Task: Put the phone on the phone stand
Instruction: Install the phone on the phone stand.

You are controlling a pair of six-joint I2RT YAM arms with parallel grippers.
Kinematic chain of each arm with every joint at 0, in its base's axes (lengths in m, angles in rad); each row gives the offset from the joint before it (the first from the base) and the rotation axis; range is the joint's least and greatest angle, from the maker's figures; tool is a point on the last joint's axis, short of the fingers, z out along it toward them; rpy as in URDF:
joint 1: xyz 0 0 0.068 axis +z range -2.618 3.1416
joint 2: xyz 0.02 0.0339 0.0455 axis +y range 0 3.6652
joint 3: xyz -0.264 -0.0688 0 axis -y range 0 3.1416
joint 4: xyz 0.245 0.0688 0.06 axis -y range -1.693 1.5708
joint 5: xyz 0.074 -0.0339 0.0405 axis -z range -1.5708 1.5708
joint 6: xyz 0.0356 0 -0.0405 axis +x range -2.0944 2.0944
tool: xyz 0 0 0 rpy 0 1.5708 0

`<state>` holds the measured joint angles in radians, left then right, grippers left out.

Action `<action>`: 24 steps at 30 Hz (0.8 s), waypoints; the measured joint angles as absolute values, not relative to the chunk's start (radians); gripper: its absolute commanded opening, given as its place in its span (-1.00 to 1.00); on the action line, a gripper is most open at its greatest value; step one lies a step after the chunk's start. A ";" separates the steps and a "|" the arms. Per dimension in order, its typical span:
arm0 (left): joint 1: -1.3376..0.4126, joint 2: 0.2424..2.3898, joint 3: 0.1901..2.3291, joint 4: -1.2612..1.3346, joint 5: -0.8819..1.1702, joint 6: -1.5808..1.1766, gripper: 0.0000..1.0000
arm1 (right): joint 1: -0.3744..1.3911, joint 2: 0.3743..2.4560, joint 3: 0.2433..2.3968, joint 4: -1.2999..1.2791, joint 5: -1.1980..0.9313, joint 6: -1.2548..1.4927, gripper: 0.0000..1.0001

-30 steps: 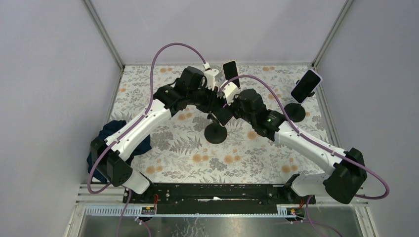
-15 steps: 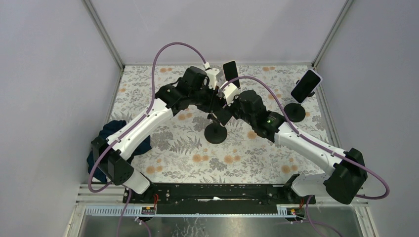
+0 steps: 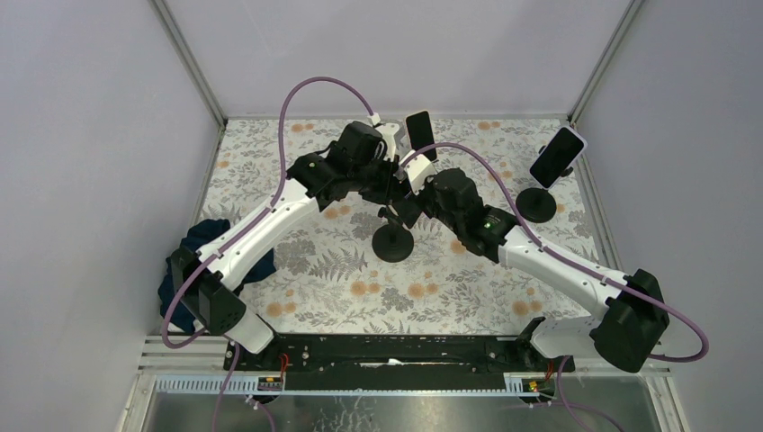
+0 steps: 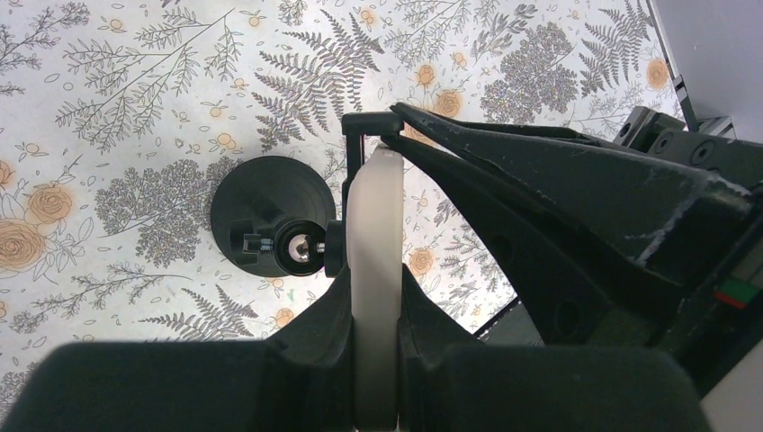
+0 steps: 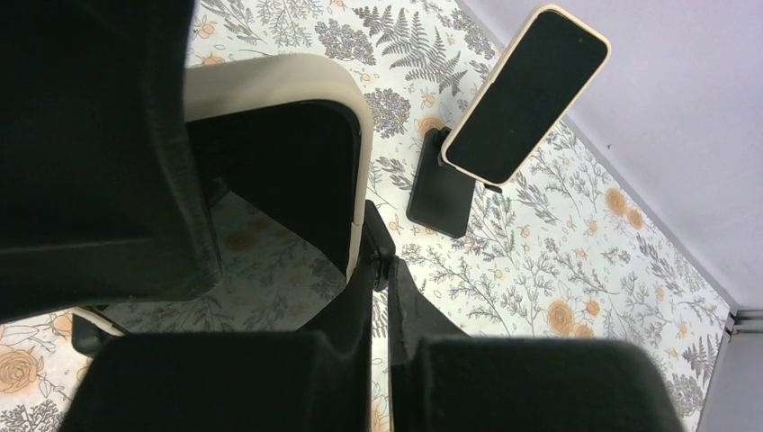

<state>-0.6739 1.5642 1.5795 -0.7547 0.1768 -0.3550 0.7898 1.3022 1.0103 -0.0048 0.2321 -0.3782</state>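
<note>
Reaching in from the left, the left arm folds at its wrist over mid-bench. The left pincer (image 4: 376, 292) is clamped on the flat faces of the cream-cased, black-screened smartphone (image 4: 376, 216), held edge-on. The phone lies against the cradle of the black round-footed phone stand (image 4: 270, 211), a matte disc with a shiny ball joint, on the fern-and-flower printed bench (image 4: 135, 90). The right arm angles in from the right. The right pincer (image 5: 380, 301) has its fingers drawn nearly together, tips at the cradle's hook.
</note>
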 measured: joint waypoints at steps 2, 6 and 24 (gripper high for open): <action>-0.678 1.567 1.584 -0.756 0.168 -0.366 -1.00 | 0.791 1.302 1.010 -0.004 0.239 -0.381 -1.00; -0.682 1.570 1.587 -0.759 0.157 -0.376 -1.00 | 0.791 1.302 1.008 -0.001 0.244 -0.384 -1.00; -0.688 1.571 1.587 -0.760 0.136 -0.388 -1.00 | 0.815 1.287 0.951 0.090 0.295 -0.392 -1.00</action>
<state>-0.6876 1.5707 1.5871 -0.7605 0.1356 -0.3878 0.8146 1.2873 0.9512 0.0902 0.2955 -0.3920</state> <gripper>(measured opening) 0.199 0.041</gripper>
